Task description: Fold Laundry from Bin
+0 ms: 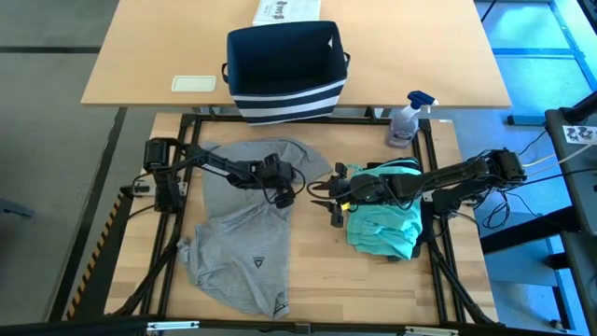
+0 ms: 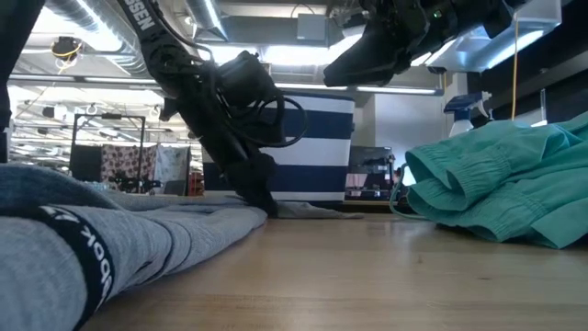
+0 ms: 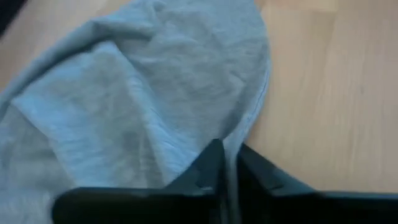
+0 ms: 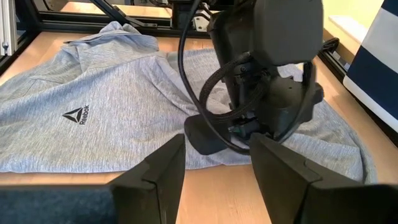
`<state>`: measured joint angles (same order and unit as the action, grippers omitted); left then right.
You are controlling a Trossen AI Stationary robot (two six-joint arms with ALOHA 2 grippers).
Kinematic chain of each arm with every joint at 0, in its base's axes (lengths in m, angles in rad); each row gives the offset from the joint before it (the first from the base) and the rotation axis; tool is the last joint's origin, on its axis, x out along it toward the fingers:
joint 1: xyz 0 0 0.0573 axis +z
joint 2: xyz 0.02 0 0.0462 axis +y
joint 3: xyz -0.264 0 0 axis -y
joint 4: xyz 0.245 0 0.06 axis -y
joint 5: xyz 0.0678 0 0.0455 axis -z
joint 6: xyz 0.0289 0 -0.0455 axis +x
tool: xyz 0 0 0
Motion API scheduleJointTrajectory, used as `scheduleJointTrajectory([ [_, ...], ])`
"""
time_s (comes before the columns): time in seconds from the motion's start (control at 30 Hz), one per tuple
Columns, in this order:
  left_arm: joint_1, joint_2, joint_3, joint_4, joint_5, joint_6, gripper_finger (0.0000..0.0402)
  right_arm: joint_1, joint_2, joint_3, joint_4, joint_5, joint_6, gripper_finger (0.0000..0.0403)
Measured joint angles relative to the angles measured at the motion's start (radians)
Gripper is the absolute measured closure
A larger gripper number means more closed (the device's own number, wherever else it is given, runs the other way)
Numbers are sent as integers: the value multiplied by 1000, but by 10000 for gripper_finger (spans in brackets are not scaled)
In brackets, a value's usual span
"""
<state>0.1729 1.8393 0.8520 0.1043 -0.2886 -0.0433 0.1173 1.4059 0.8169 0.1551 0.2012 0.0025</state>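
Pale wooden desk (image 1: 373,280) fills the workspace, with a second desk beyond it carrying the navy bin (image 1: 285,70) with white stripes, a white box (image 1: 286,11) and a spray bottle (image 1: 407,119) near the edge. Spread flat on the near desk lies the grey T-shirt (image 1: 244,233), logo up. The left gripper (image 3: 229,163) is down at the shirt's edge, fingers pinched together on a fold of the grey cloth. The right gripper (image 4: 214,163) hovers above the desk beside it, fingers apart and empty, its arm over the crumpled teal piece (image 1: 384,224).
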Motion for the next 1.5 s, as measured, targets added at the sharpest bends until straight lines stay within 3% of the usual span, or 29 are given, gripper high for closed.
scheduleJointTrajectory([
  [0.07,6,0,0,14,3,-2,392,0,0,0,-1,0,0,221],
  [0.33,13,-96,0,11,18,-14,399,0,0,0,-12,22,-7,221],
  [0.4,13,-144,0,-5,19,-15,400,0,0,0,-33,75,-8,221],
  [0.53,16,-237,0,-91,18,-25,400,0,15,0,-94,284,0,221],
  [0.6,17,-262,0,-132,17,-34,401,-12,36,0,-108,321,-9,221],
  [1.0,20,-282,0,-195,17,-55,401,-195,297,1,67,-9,-86,221],
  [1.23,39,-282,0,-195,39,-55,401,-197,418,73,73,0,-110,221],
  [1.4,39,-282,0,-195,44,-57,401,-197,471,136,45,151,-114,221],
  [1.5,39,-282,0,-198,46,-58,401,-197,478,161,14,190,-117,221],
])
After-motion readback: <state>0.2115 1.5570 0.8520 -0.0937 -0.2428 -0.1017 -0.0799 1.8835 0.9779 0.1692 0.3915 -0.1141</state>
